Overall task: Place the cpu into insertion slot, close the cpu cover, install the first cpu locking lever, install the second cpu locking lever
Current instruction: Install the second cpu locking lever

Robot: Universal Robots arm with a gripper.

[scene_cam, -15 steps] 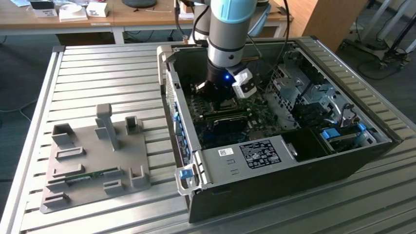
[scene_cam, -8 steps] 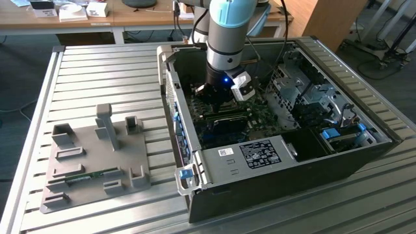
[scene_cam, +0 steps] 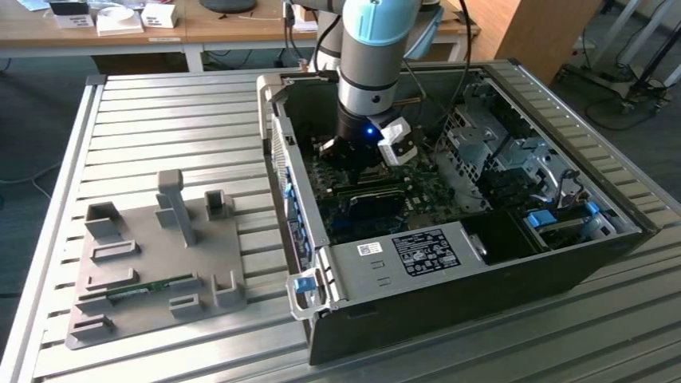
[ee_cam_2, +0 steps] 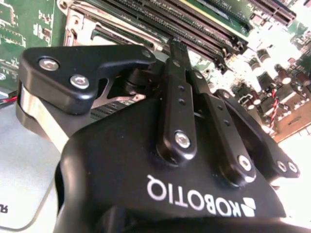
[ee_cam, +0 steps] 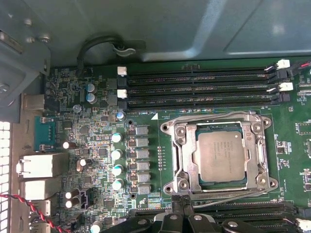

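Note:
In the first wrist view the silver-grey cpu [ee_cam: 221, 156] lies flat in the insertion slot [ee_cam: 219, 128] of the green motherboard [ee_cam: 97, 145]. The cpu cover [ee_cam: 187, 155] is down around the chip, which shows through its window. One wire locking lever [ee_cam: 214, 115] runs along the socket's memory-slot side, another [ee_cam: 228, 195] along the side nearest my fingers. My gripper [ee_cam: 181, 201] is shut with nothing between its fingers, its tips just outside that near edge. The second wrist view shows the gripper [ee_cam_2: 177, 46] over the socket's silvery frame [ee_cam_2: 82, 24]. The exterior view shows the gripper [scene_cam: 356, 159] low inside the open computer case [scene_cam: 468, 271].
Long black memory slots [ee_cam: 194, 90] flank the socket on two sides. Capacitors [ee_cam: 116, 153] and rear ports [ee_cam: 39, 167] stand beside it. A grey drive cage [scene_cam: 420, 247] and the case walls hem in the arm. A grey fixture plate [scene_cam: 149, 255] lies on the slatted table at the exterior view's left.

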